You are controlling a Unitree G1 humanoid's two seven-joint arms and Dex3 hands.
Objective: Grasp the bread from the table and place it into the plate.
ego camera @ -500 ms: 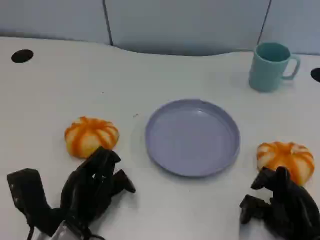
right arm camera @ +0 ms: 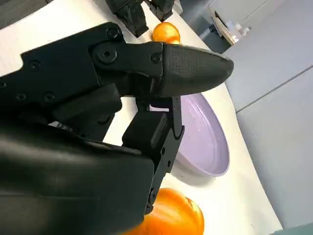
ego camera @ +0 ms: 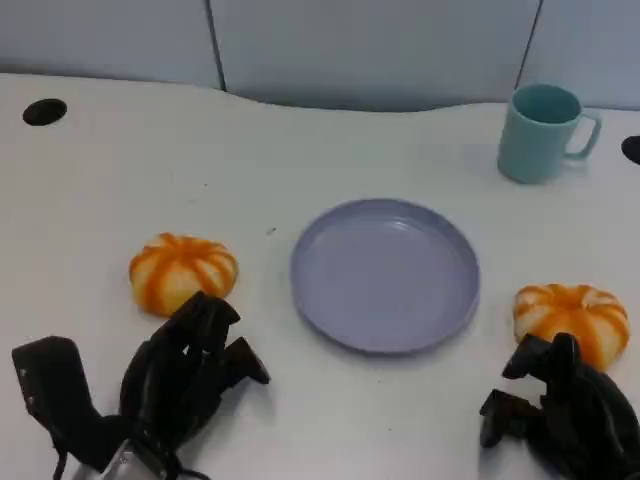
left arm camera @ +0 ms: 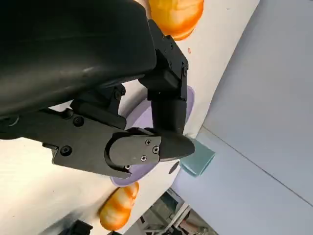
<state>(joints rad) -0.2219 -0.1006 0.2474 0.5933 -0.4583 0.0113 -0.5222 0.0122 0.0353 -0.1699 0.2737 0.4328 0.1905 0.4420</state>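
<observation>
Two round orange-and-cream striped breads lie on the white table. The left bread (ego camera: 183,270) (left arm camera: 176,14) sits left of the lavender plate (ego camera: 385,275) (left arm camera: 131,172) (right arm camera: 203,137). My left hand (ego camera: 185,375) (left arm camera: 122,98) lies just in front of it, fingers apart and holding nothing. The right bread (ego camera: 572,318) (right arm camera: 171,218) lies right of the plate. My right hand (ego camera: 560,410) (right arm camera: 122,98) sits just in front of that bread with its fingertips close to it, holding nothing. The plate has nothing on it.
A teal mug (ego camera: 545,132) (left arm camera: 198,159) stands at the back right. Black cable holes (ego camera: 44,111) mark the table's far left and far right edges. A grey wall panel runs behind the table.
</observation>
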